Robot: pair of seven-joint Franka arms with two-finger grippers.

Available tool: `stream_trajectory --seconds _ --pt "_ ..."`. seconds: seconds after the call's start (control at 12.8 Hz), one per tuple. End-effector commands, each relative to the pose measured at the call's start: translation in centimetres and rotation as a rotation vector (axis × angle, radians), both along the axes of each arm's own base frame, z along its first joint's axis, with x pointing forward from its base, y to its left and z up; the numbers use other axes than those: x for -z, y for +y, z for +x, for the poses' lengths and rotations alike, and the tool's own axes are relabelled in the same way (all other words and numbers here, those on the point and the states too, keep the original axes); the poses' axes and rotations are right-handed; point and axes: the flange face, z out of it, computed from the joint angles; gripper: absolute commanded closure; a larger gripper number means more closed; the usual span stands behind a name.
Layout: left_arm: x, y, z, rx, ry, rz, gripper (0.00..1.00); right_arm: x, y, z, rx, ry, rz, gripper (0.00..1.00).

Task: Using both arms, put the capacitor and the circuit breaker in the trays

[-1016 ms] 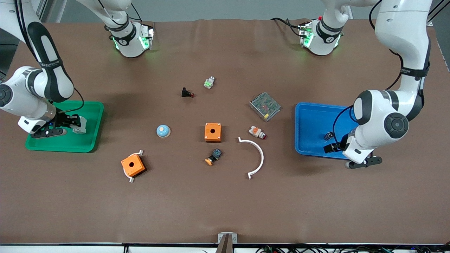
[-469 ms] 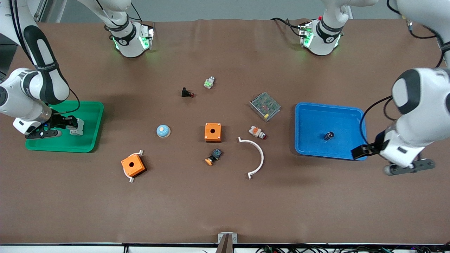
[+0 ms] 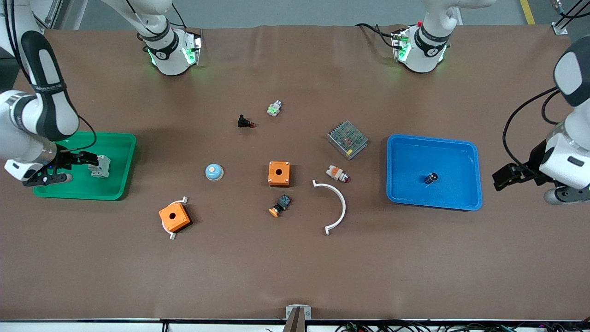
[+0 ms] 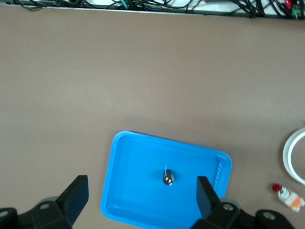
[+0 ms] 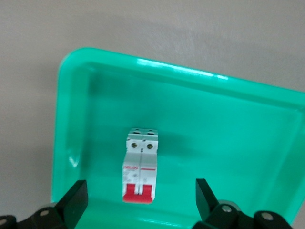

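Note:
The capacitor [image 3: 431, 178], a tiny black cylinder, lies alone in the blue tray [image 3: 461, 203]. It also shows in the left wrist view [image 4: 167, 179]. My left gripper [image 3: 504, 177] is open and empty over bare table beside the blue tray, at the left arm's end; its own view [image 4: 141, 191] shows the jaws wide apart. The white-grey circuit breaker [image 3: 100, 167] with red levers lies in the green tray [image 3: 124, 184], and shows in the right wrist view [image 5: 140, 164]. My right gripper [image 3: 79, 159] is open and empty over the green tray, beside the breaker and apart from it [image 5: 140, 193].
Mid-table lie two orange boxes [image 3: 279, 173] [image 3: 174, 216], a white curved strip [image 3: 335, 205], a blue dome [image 3: 214, 172], a mesh-topped metal unit [image 3: 347, 139], a white-and-orange part [image 3: 337, 174], an orange-capped push button [image 3: 280, 205] and a black red-tipped switch [image 3: 244, 122].
My left gripper has drawn back from over the blue tray toward the left arm's end, leaving the capacitor in it. My right gripper has drawn back from the breaker, which stays in the green tray.

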Motion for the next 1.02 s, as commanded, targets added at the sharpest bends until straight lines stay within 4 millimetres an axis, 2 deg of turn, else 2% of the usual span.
stream_trajectory --seconds 0.0,0.08,0.16,0.23,0.39,0.47,0.55,0.7,0.94 --pt "-1.3 -0.2 -0.8 0.085 0.075 0.021 0.0 -5.3 4.0 3.4 -0.056 0.025 0.008 0.0" --pt "-1.6 0.0 -1.1 0.103 0.084 0.011 0.0 -7.7 5.1 4.3 -0.056 0.017 0.03 0.0" --pt "-3.0 0.9 -1.7 0.08 0.066 -0.029 0.0 -10.0 6.8 5.3 -0.059 0.012 0.066 0.0" --pt "-3.0 1.6 -2.1 0.06 0.092 -0.074 0.0 -12.2 8.1 6.1 -0.045 0.003 0.089 0.0" --pt "-3.0 1.8 -2.2 0.056 0.102 -0.073 0.0 -16.7 10.6 7.3 0.011 -0.009 0.118 0.0" --pt "-3.7 1.6 -2.6 0.064 0.094 -0.078 0.0 -18.7 11.6 7.6 0.055 -0.015 0.144 0.0" --pt "-5.6 2.2 -3.8 0.059 0.067 -0.077 0.0 -20.3 12.2 7.2 0.088 -0.016 0.18 0.0" --pt "-5.8 2.8 -6.5 0.052 0.07 -0.079 0.0 -23.4 14.1 6.1 0.111 -0.034 0.199 0.0" --pt "-5.4 3.3 -9.1 0.049 0.047 -0.086 0.0 -27.8 16.7 3.9 0.11 -0.059 0.167 0.0"
